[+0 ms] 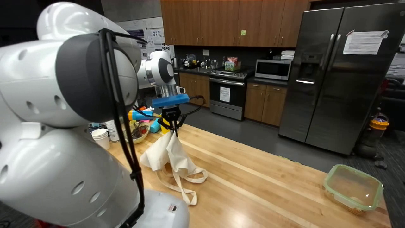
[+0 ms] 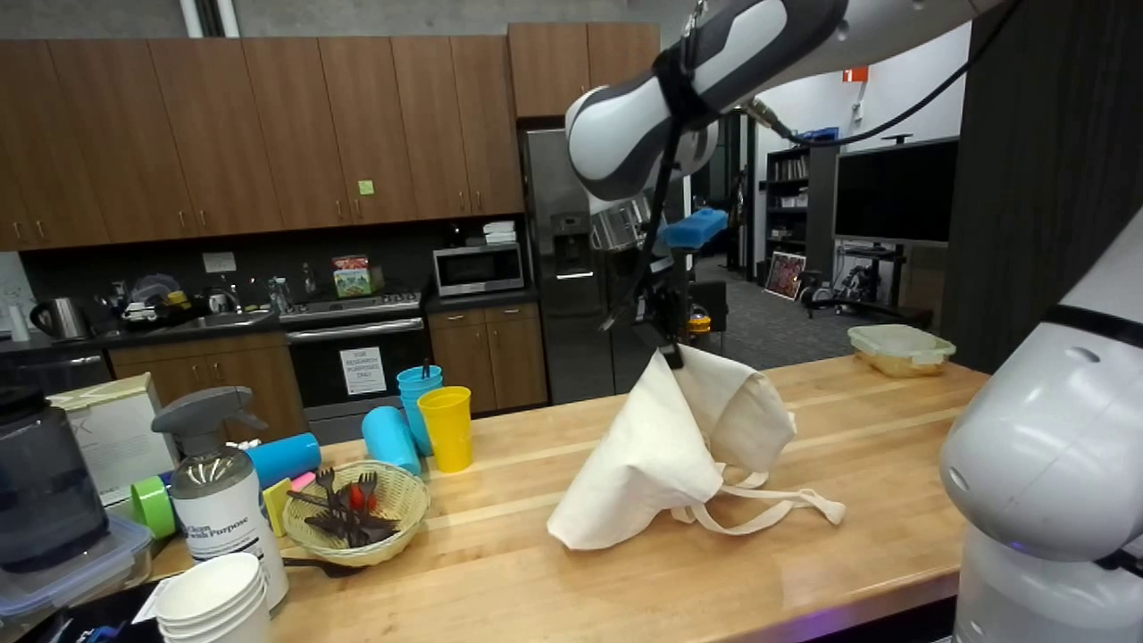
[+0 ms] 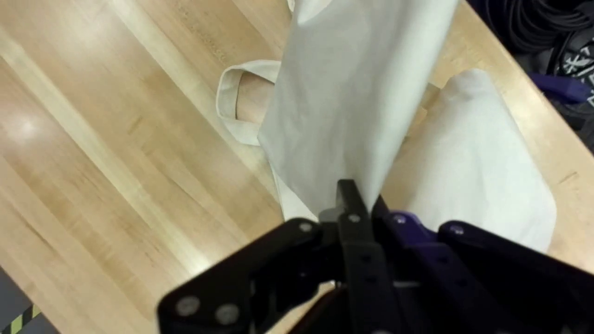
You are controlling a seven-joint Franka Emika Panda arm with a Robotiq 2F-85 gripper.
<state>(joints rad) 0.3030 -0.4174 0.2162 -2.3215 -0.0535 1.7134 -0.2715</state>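
Note:
A cream cloth tote bag (image 1: 182, 156) hangs from my gripper (image 1: 175, 131) over the wooden table, its upper edge pinched in a peak. In an exterior view the bag (image 2: 638, 455) spreads out below the gripper (image 2: 670, 354), with its lower part resting on the tabletop. Its straps (image 2: 768, 516) lie loosely on the wood. In the wrist view the fingers of the gripper (image 3: 364, 199) are shut on a fold of the bag (image 3: 343, 93). One strap loop (image 3: 227, 99) shows on the table beside the cloth. The bag's inside is hidden.
On the table (image 2: 482, 563) stand a wicker basket (image 2: 406, 527) with dark forks, a yellow cup (image 2: 446, 429), blue cups (image 2: 390, 439), a spray bottle (image 2: 228, 513) and stacked white cups (image 2: 214, 598). A lidded glass container (image 1: 352, 188) sits near the far end.

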